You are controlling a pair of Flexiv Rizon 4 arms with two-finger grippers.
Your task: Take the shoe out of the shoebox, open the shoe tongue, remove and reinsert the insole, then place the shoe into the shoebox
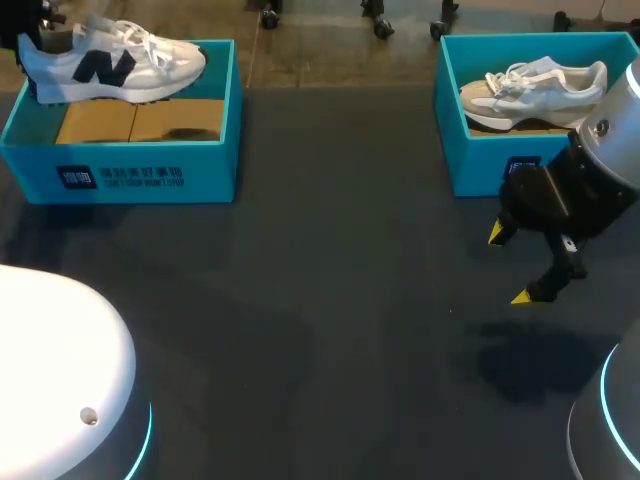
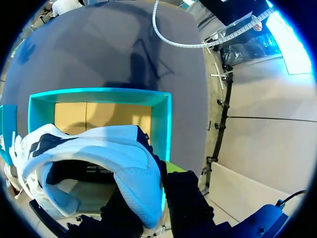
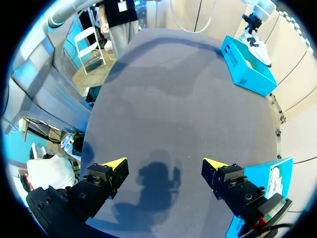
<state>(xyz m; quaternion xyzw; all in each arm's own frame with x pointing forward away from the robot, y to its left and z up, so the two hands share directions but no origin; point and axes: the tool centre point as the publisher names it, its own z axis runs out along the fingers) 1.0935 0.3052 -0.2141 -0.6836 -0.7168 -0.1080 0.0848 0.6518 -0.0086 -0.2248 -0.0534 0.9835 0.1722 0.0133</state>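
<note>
- My left hand [image 2: 156,198] is clamped on the heel of the white sneaker [image 1: 110,62]. Its dark fingers press the heel collar from both sides, and most of the yellow tips are hidden behind the shoe.
- The sneaker, with a dark logo on its side, hangs roughly level over the left shoebox [image 1: 130,172]. It appears clear of the brown cardboard insert [image 1: 140,122], with its toe close to the box's right wall.
- The step in hand looks like putting the shoe into the box. To do it well, lower it into the box until the sole rests on the cardboard, taking care that the toe does not catch the wall.
- A heel-only grip lets the toe sag, so a slow, level carry is wise.
- The inside of the left shoebox is the sensible landing spot: sole down.
- My right hand [image 1: 510,265] hovers over the desk with fingers spread wide and nothing in them, just in front of the right shoebox [image 1: 475,165].
- That box holds a second pale sneaker [image 1: 535,90], which nothing is touching.
</note>
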